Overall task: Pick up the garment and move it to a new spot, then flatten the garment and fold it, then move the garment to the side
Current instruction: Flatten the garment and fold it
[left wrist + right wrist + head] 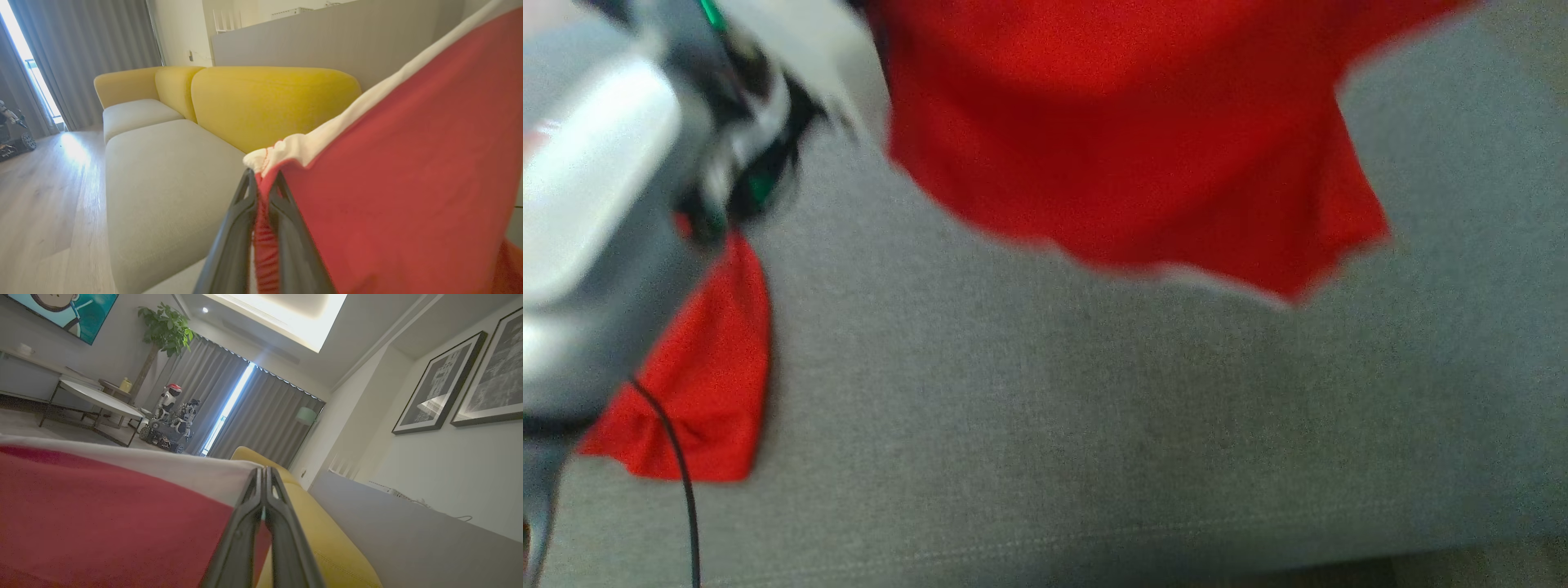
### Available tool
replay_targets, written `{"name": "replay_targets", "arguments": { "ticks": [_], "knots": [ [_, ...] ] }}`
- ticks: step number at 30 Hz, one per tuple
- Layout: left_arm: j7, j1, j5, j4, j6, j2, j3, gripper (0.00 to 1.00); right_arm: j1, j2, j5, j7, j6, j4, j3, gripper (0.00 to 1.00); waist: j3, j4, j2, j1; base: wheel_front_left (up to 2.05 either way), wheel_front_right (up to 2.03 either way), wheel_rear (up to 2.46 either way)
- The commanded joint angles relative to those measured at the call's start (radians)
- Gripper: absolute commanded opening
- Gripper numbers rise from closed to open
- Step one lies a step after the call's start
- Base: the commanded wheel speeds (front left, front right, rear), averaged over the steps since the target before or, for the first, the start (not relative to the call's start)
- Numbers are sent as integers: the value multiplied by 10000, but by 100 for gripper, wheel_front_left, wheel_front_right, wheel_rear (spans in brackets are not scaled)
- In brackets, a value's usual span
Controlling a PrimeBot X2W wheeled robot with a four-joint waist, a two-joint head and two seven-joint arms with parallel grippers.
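Note:
The garment point(1119, 139) is red with a white band along one edge, and it hangs in the air above a grey sofa seat point(1094, 425). A separate red cloth lies on the seat below my left arm at the lower left of the head view. My left gripper point(263, 177) is shut on a bunched red and white edge of the garment point(408, 183). My right gripper point(263, 473) is shut on the garment's white-banded edge point(102, 506), which stretches away to the left of that view.
A sofa with yellow back cushions point(261, 102) and pale grey seats point(163, 171) stands by a wood floor point(45, 196). Grey curtains point(245, 408), a round table point(98, 400), another wheeled robot point(169, 420) and a plant point(165, 326) stand further off.

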Motion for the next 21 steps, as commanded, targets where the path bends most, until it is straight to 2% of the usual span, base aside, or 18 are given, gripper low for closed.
{"name": "replay_targets", "arguments": {
  "ticks": [1, 3, 5, 6, 7, 8, 9, 11, 14, 18, 21],
  "knots": [
    [-188, -1162, 207, 386, -154, 50, 648, 0, -936, -90, 110, -259, 37, 513, 346, 0, 1325, -374, 0, 0, 0, 0, 0],
    [-469, -2057, 479, 1302, -394, -260, 681, 0, -2099, 112, 133, -694, 37, 1685, 562, 0, 1727, -427, 0, 0, 0, 0, 0],
    [-808, -2984, 819, 2249, -592, -584, 671, 0, -3178, 565, 128, -1286, 37, 2859, 305, 0, 2081, -456, 0, 0, 0, 0, 0],
    [-1067, -3444, 1034, 2717, -627, -734, 682, 0, -3660, 739, -61, -1642, 37, 3380, 214, 0, 2232, -465, 0, 0, 0, 0, 0],
    [-1067, -3444, 1034, 2717, -627, -734, 682, 0, -3660, 739, -61, -1642, 37, 3380, 214, 0, 2232, -465, 0, 0, 0, 0, 0],
    [-1666, -4204, 1349, 3630, -641, -1054, 753, 0, -4435, 1063, -560, -2379, 37, 4326, 159, 0, 2457, -472, 0, 0, 0, 0, 0],
    [-1666, -4204, 1349, 3630, -641, -1054, 753, 0, -4435, 1063, -560, -2379, 37, 4326, 159, 0, 2457, -472, 0, 0, 0, 0, 0],
    [-2336, -4656, 1497, 4460, -674, -1369, 838, 0, -4854, 1456, -938, -3030, 37, 5185, 138, 0, 2553, -466, 0, 0, 0, 0, 0],
    [-3132, -4770, 1118, 5411, -1163, -1833, 1067, 0, -4984, 1986, -1189, -3658, 37, 6315, 237, 0, 2665, -479, 0, 0, 0, 0, 0],
    [-3619, -4347, 1163, 6321, -1807, -2074, 765, 0, -4423, 2374, -1208, -4049, 37, 7371, 819, 0, 2751, -440, 0, 0, 0, 0, 0],
    [-3829, -3732, 1198, 6687, -2121, -2187, 596, 0, -3717, 2477, -1116, -4217, 37, 7770, 1306, 0, 2797, -415, 0, 0, 0, 0, 0]
  ]
}}
